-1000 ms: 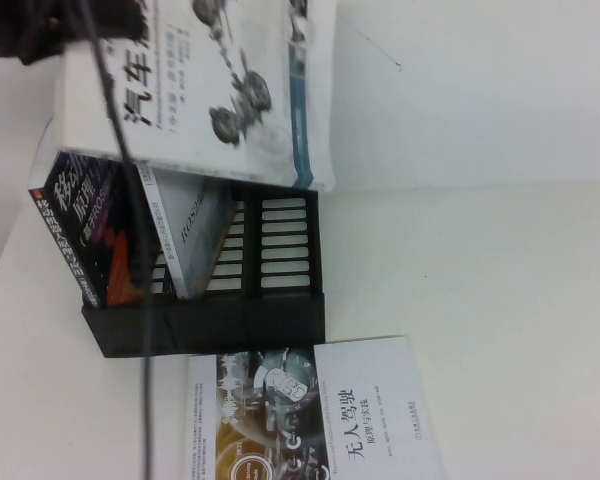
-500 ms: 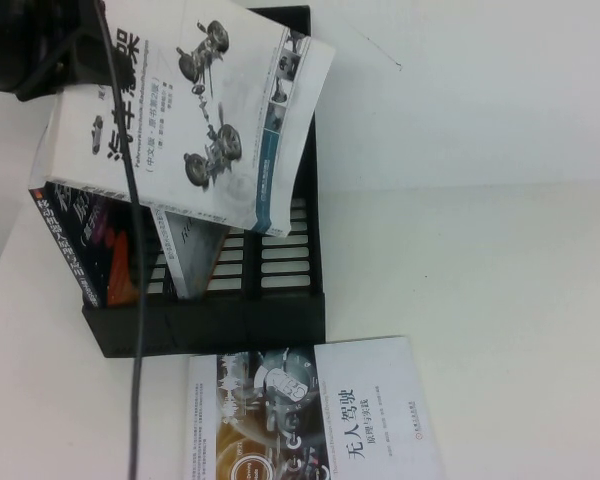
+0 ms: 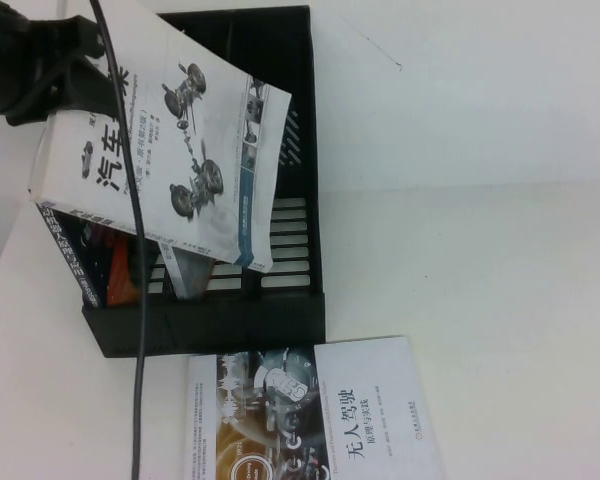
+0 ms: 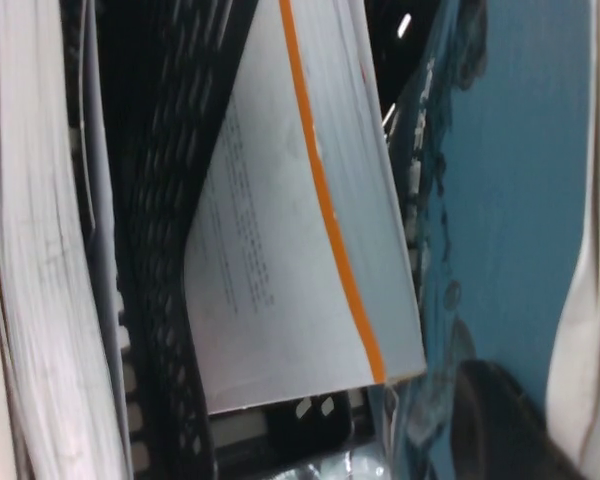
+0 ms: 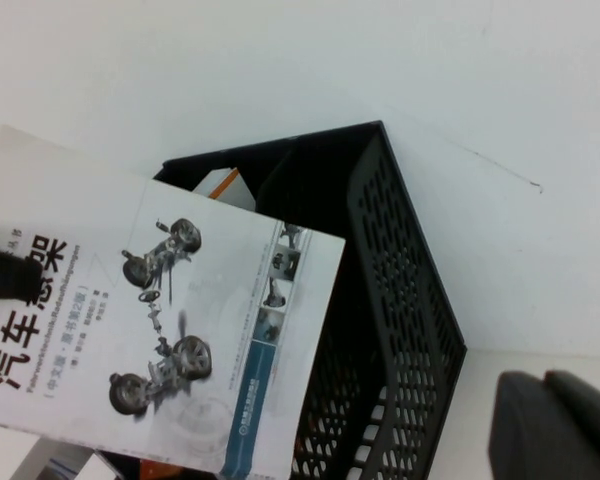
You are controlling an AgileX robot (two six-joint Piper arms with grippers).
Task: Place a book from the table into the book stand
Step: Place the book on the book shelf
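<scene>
The left pincer (image 3: 55,75), clamped on the book (image 3: 165,150) at ten o'clock, is tilting it lower over the book stand (image 3: 290,120), nearing insertion. The right pincer (image 5: 555,425), its state unclear, is idling beside the stand.

Left end effector (image 3: 40,75): dark mass at high-view corner, fingers not resolvable. Book (image 3: 160,165) covers much of book stand (image 3: 280,300). Second book (image 3: 315,415) on worktop (image 3: 500,300) cut by frame edge. Right end effector (image 5: 555,425): only a dark part visible.
</scene>
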